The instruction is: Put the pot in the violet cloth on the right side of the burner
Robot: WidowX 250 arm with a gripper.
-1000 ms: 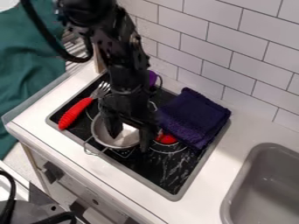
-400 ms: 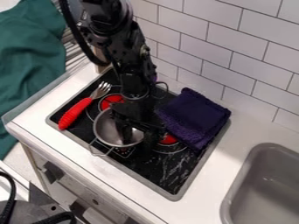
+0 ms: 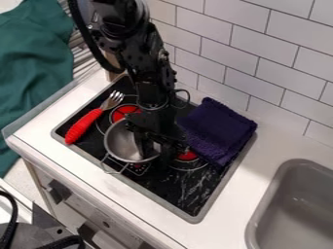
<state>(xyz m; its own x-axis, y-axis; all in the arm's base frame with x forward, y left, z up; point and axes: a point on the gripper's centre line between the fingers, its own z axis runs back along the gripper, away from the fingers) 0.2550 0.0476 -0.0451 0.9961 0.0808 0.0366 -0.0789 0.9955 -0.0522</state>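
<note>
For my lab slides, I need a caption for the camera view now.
Black gripper at the metal pot on the stovetop, a folded violet cloth beside it.

A fork (image 3: 83,126) is lying left of the pot (image 3: 119,145); a cloth (image 3: 221,127) is lying right of it, a sink (image 3: 305,176) sitting farther right.

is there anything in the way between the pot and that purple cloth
Only the gripper, over the cloth side of the pot; nothing else visible stands between the pot and the purple cloth.
</note>
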